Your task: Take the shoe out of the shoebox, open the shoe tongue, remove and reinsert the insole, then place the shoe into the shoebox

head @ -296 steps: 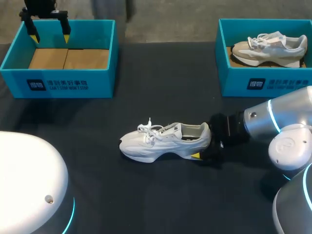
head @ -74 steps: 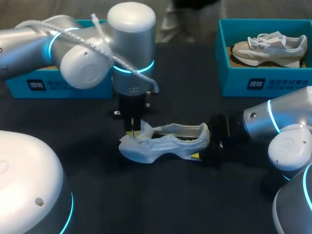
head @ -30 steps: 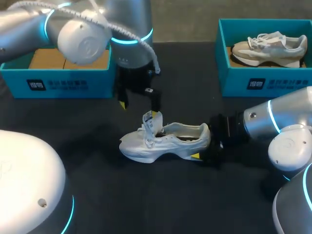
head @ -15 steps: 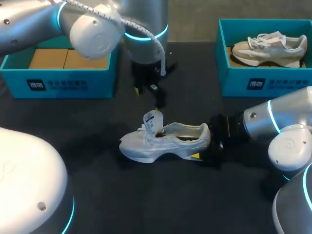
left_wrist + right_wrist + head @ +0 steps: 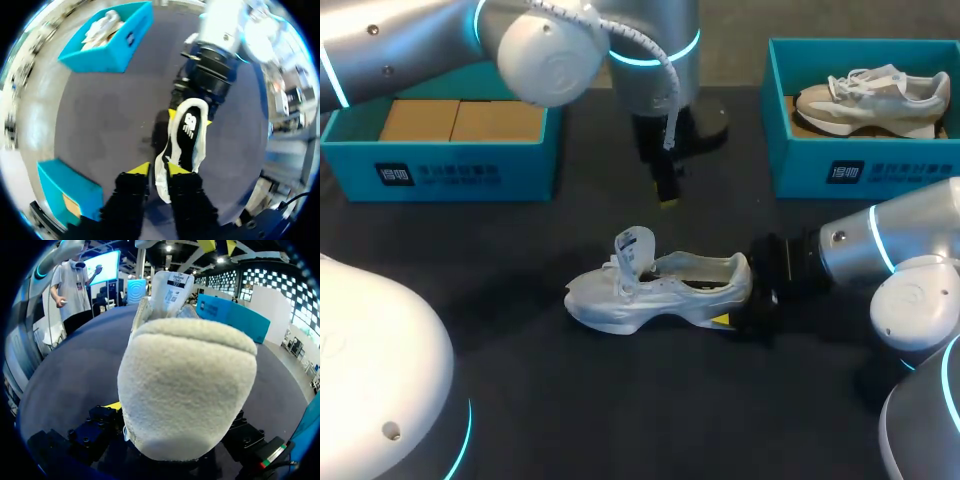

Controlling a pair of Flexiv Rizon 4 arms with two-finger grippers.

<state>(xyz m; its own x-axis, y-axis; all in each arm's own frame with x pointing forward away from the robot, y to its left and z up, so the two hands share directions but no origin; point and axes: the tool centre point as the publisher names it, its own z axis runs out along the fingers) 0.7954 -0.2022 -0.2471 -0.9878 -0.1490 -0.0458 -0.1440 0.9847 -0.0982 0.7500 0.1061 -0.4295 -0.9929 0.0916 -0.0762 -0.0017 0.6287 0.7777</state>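
Shoe [image 5: 660, 292] is kept mid-table, and its tongue [image 5: 634, 246] is now left standing open. The left gripper [image 5: 666, 192] is lifted clear toward the far side, fingers nearly closed and empty. The heel is clamped by the right gripper [image 5: 740, 300]. The insole [image 5: 189, 131] is judged the next thing to be drawn out.

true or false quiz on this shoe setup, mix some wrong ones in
1. The white shoe lies on the table. True.
2. Its tongue is folded flat. False: it stands up.
3. The left claw grips the tongue. False: it is nearly closed, clear of the shoe, holding nothing.
4. The right claw is shut on the shoe's heel. True.
5. The right box is empty. False: a beige shoe lies in it.
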